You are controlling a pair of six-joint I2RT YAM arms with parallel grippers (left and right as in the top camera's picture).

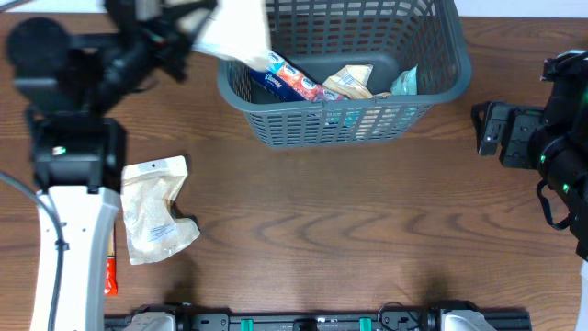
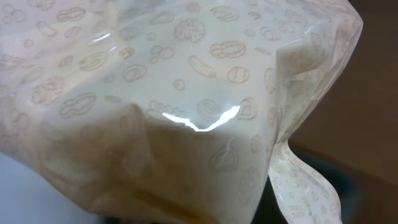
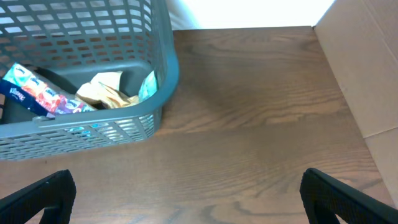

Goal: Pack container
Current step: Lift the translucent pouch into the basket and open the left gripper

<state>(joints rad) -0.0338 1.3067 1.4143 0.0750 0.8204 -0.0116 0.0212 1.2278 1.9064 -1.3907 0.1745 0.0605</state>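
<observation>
left tool [image 1: 182,35] is pinched shut on a big pale pouch [image 1: 237,26], holding it above the left rim of the container. in the wrist view the pouch's printed film fills the frame and hides the fingers. right tool [image 3: 186,196] waits spread and empty by the counter's right edge.

the counter [image 1: 349,230] carries the container [image 1: 303,124] at the middle of its far edge. a second pouch [image 1: 156,210] lies near the left edge, beside the left arm.

inside the container a tissue pack [image 1: 292,81] lies slantwise, with a brown packet [image 1: 349,81] and a teal packet [image 1: 405,81] to its right.

to do this well, i'd carry the pouch further toward the container's middle, so that none of it overhangs the rim. then i'd lower it close onto the tissue pack before letting go. dropped from this height and spot, such a wide, slack bag would likely catch the rim and tip out onto the counter.
</observation>
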